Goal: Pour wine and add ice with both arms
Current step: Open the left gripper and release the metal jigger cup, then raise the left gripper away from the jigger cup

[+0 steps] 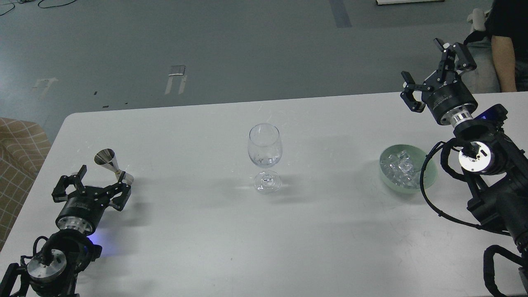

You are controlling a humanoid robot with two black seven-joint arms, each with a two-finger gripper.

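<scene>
A clear stemmed wine glass (264,156) stands upright at the middle of the white table (214,231). A small steel measuring cup (109,163) stands at the table's left. My left gripper (88,188) is open and empty, just in front of the cup and apart from it. A pale green bowl (429,178) at the right holds the ice (397,167), a heap of small clear cubes. My right gripper (434,70) is open and empty, raised beyond the bowl near the table's far right edge.
A person in black (505,39) sits beyond the table's far right corner. A checked seat (18,150) stands off the left edge. My right arm's looped black cable (429,198) hangs beside the bowl.
</scene>
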